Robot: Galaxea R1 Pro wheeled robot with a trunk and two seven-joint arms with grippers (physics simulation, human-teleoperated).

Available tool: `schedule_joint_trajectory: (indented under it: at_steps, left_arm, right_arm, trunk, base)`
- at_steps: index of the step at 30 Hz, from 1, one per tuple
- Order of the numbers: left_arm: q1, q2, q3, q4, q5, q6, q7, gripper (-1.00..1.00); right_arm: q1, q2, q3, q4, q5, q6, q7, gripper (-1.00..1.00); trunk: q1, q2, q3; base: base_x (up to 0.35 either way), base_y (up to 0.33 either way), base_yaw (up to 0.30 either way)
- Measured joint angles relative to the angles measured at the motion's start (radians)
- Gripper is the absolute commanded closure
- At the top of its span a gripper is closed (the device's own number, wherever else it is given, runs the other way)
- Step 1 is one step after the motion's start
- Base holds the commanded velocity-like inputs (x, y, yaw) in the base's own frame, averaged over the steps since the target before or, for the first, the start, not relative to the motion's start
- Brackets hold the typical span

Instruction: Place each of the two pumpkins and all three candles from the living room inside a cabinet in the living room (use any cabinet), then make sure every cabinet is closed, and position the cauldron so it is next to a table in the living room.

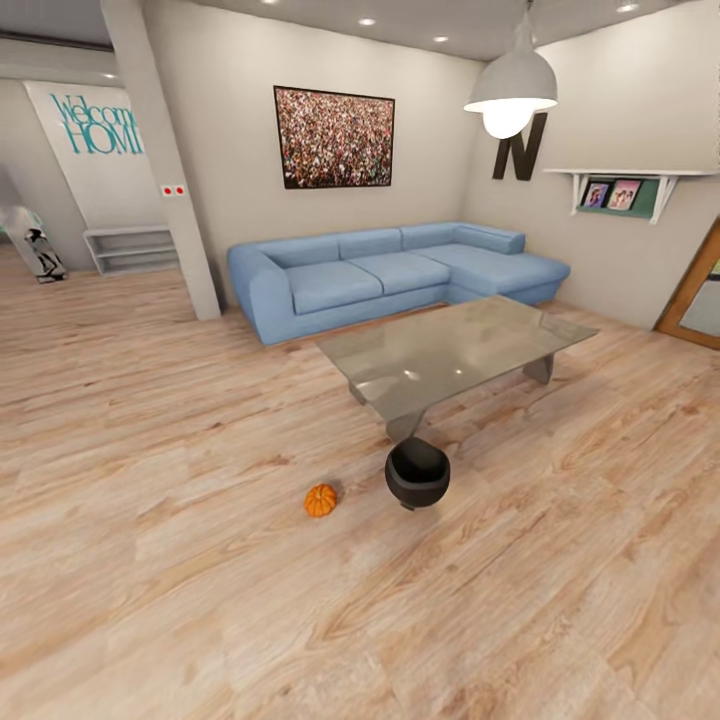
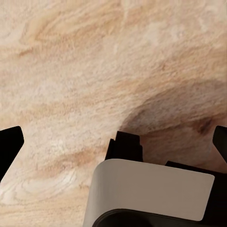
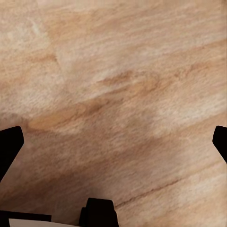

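In the head view a black round cauldron (image 1: 417,473) stands on the wood floor just in front of the near corner of the glass-topped table (image 1: 470,345). One small orange pumpkin (image 1: 320,500) lies on the floor a little to the cauldron's left. Candles and the cabinet are out of view. My left gripper (image 2: 113,142) hangs open over bare floor, its dark fingertips (image 2: 10,142) spread far apart with nothing between them. The right gripper (image 3: 113,142) is open too, with its fingertips (image 3: 9,144) wide apart above the floorboards.
A blue corner sofa (image 1: 390,270) stands behind the table against the far wall. A grey pillar (image 1: 165,170) rises at the left, with low white shelves (image 1: 130,248) beyond it. A pendant lamp (image 1: 510,95) hangs over the table. Open wood floor stretches all around me.
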Motion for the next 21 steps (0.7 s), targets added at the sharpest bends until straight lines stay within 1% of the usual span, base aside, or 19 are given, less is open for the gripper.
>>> schedule_joint_trajectory:
  at_steps: [21]
  left_arm:
    - [0.0,0.0,0.0,0.0,0.0,0.0,0.0,-1.0]
  right_arm:
    - [0.0,0.0,0.0,0.0,0.0,0.0,0.0,-1.0]
  trunk:
    - [0.0,0.0,0.033]
  base:
    - [0.0,0.0,0.0]
